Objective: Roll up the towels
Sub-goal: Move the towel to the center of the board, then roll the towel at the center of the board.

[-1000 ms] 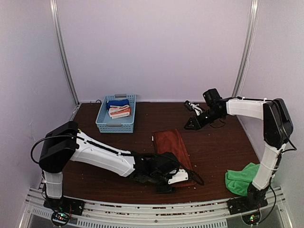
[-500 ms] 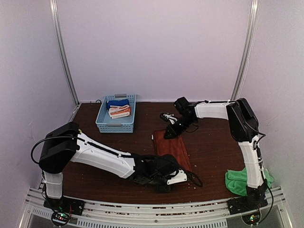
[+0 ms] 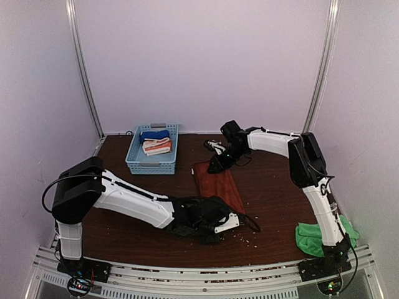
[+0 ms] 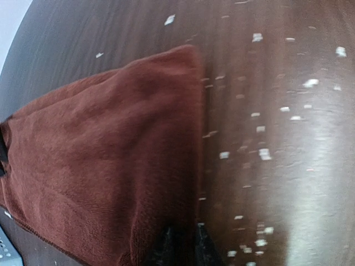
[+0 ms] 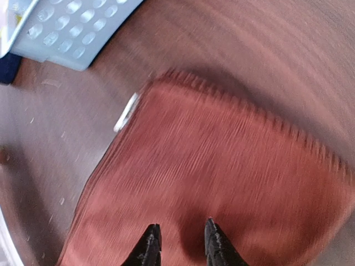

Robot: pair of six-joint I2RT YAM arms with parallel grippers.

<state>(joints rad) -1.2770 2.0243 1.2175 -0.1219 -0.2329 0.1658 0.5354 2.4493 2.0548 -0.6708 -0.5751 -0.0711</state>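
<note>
Dark brown wooden table [image 3: 274,187], carrying everything below.

Left arm: reaches low across the near part of the table. Its tool [image 4: 184,246] sits at the near end of the rust-brown cloth towel [image 3: 218,185]. The jaws are almost together at the towel's edge; cannot tell whether cloth is pinched between them.

Right arm: stretched to the far side. Its tool [image 5: 182,244] is over the far end of the same towel, jaws parted by a narrow gap with nothing between them. Contact with the cloth cannot be judged; the wrist view is blurred.

Rust towel: flat at mid-table, long side running near to far.

Light blue plastic basket [image 3: 134,163]: far left, well apart from the towel. It holds a blue cloth [image 3: 154,134] and a white-and-orange striped cloth [image 3: 156,146].

Bright green towel [image 3: 310,237]: bunched at the near right corner, beside the right arm's base.

Small white tag [image 5: 127,112]: at the rust towel's far left corner.

White flecks [image 4: 260,152]: scattered on the table beside the towel's near end.
</note>
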